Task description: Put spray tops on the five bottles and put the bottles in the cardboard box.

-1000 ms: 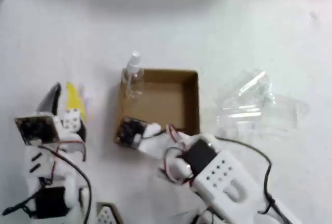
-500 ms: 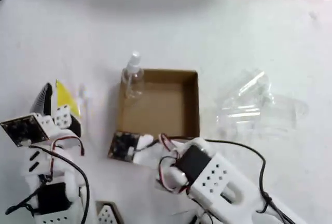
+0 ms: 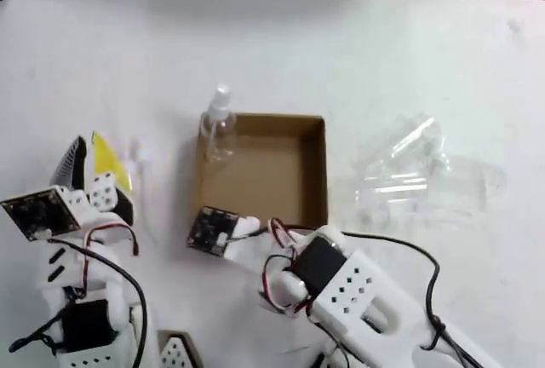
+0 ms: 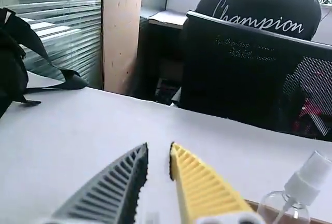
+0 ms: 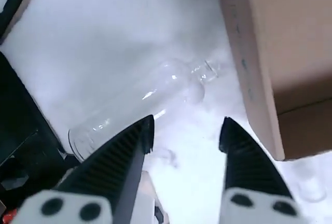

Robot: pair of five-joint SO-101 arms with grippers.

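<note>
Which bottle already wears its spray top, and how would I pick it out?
Find the open cardboard box in the middle of the white table. The bottle stands upright at its far left corner. Its white spray top sets it apart from the bare-necked bottle lying flat beside the box.

You are working in an office: beyond your white table (image 4: 67, 130) a black mesh-backed chair (image 4: 249, 79) faces a pale desk (image 4: 167, 18), beside grey slatted window blinds (image 4: 52, 16) and a tall wooden panel (image 4: 122, 32).
</note>
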